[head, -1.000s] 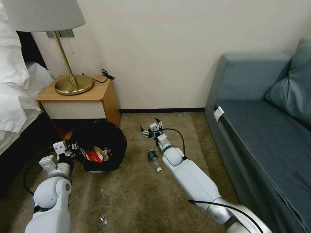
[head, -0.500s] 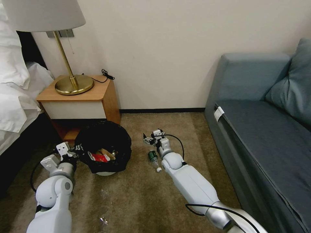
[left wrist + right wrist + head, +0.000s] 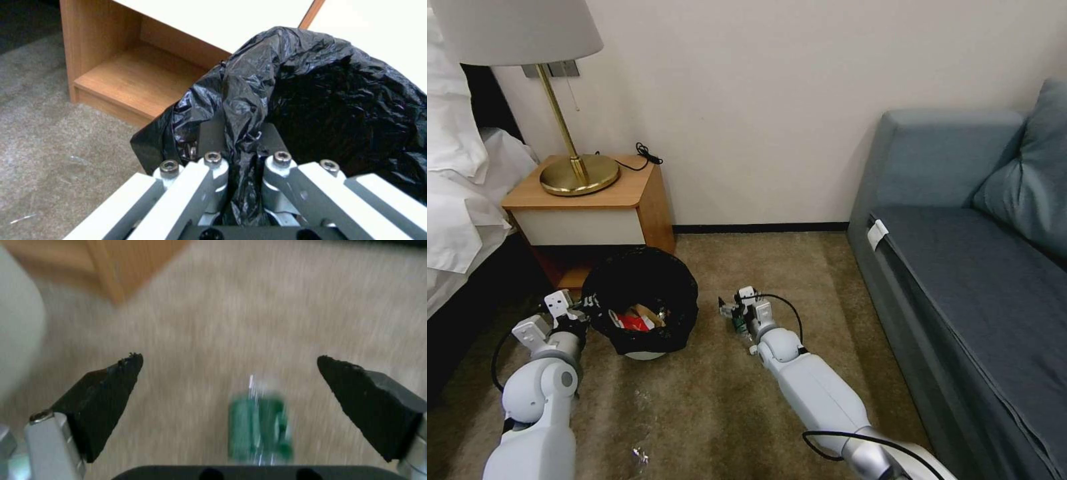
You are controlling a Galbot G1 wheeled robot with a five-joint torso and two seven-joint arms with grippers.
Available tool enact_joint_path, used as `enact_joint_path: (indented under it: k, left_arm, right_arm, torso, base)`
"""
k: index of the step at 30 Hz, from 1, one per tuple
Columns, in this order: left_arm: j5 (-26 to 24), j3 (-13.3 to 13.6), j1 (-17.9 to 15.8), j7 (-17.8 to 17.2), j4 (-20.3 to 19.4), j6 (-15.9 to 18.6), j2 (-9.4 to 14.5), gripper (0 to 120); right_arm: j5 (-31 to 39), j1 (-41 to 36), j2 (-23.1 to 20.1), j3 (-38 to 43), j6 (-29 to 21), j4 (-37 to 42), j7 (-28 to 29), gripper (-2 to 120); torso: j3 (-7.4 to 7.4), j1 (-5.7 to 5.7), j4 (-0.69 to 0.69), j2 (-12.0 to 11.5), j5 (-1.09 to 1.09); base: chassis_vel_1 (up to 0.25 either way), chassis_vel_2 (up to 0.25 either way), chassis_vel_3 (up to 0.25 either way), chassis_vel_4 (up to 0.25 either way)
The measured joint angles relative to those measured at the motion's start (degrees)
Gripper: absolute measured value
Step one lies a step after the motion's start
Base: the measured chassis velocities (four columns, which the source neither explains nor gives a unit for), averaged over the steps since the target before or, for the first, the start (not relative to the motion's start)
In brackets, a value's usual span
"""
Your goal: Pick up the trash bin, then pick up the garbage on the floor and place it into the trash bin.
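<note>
Already, from the head view, the small round white trash bin (image 3: 644, 313) with its crinkly black liner is seen held by the left gripper (image 3: 575, 308) beside the wooden nightstand (image 3: 594, 210), with a red packet (image 3: 637, 324) and tan paper inside, while the right gripper (image 3: 738, 315) is lowered over the small clear green-labelled plastic bottle (image 3: 740, 323) on the carpet. By the left wrist view, the jaws are shown clamped on a fold of liner (image 3: 242, 160) at the rim. By the right wrist view, the black fingertips (image 3: 111, 396) are spread wide about the bottle (image 3: 260, 430), so closing squarely on it is judged the next need.
</note>
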Motion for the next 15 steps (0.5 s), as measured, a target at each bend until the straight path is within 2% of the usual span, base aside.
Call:
enact_joint_path:
  k: [5,11,15]
  left_arm:
    - [0.5,0.1,0.4,0.3,0.0,-0.4,-0.3,4]
    - [1.2,0.2,0.3,0.3,0.1,-0.8,-0.8,4]
    - [1.6,0.5,0.2,0.3,0.1,-0.9,-0.9,4]
  right_arm:
    - [1.3,0.4,0.3,0.8,-6.5,-2.1,-0.5,100]
    - [-1.8,1.0,0.8,2.1,-6.9,-5.3,-2.6,100]
    - [-4.2,1.6,1.7,3.3,-5.3,-8.7,-4.5,100]
  torso:
    - [0.0,0.0,0.0,0.0,0.0]
    - [0.0,0.0,0.0,0.0,0.0]
    - [0.0,0.0,-0.01,0.0,0.0]
  base:
    - [0.0,0.0,0.0,0.0]
    - [0.0,0.0,0.0,0.0]
    - [0.0,0.0,0.0,0.0]
